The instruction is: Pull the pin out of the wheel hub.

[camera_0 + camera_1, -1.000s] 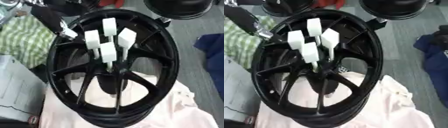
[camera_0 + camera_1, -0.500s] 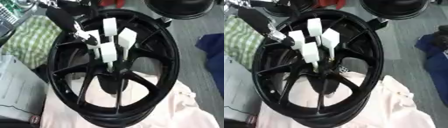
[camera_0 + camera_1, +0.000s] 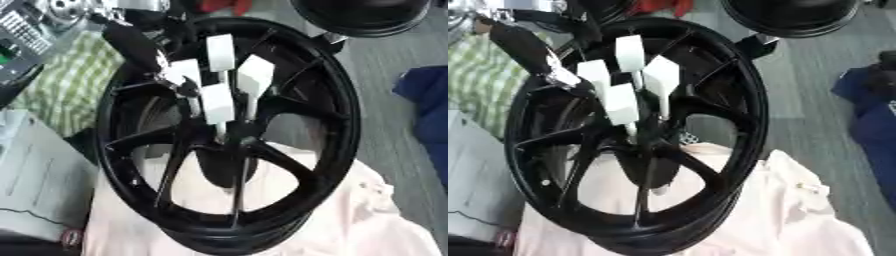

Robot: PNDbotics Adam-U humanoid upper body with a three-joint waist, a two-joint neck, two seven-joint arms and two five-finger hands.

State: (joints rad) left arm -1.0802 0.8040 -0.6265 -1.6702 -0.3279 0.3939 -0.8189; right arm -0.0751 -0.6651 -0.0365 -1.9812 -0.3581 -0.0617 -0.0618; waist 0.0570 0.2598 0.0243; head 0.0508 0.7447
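A black spoked wheel hub (image 3: 337,125) lies tilted on a pink cloth. Several white pins with flat tops stand up from its centre (image 3: 229,134). The leftmost white pin (image 3: 185,74) is the one my left hand (image 3: 138,44) has reached. That black hand comes in from the upper left, and its silver-tipped fingers (image 3: 562,76) are open at the pin's left edge. The other pins, such as the top pin (image 3: 220,51) and the right pin (image 3: 255,76), stand untouched. My right hand shows only at the far right edge of the right eye view.
The pink cloth (image 3: 367,220) spreads under the hub's lower half. A green checked cloth (image 3: 61,90) and a grey box (image 3: 39,175) lie at the left. Another black wheel (image 3: 363,15) sits top right, and a blue cloth (image 3: 424,110) lies on the grey floor at the right.
My left hand has moved right from outside the rim onto the leftmost pin and is still moving slowly there. The pins have not moved.
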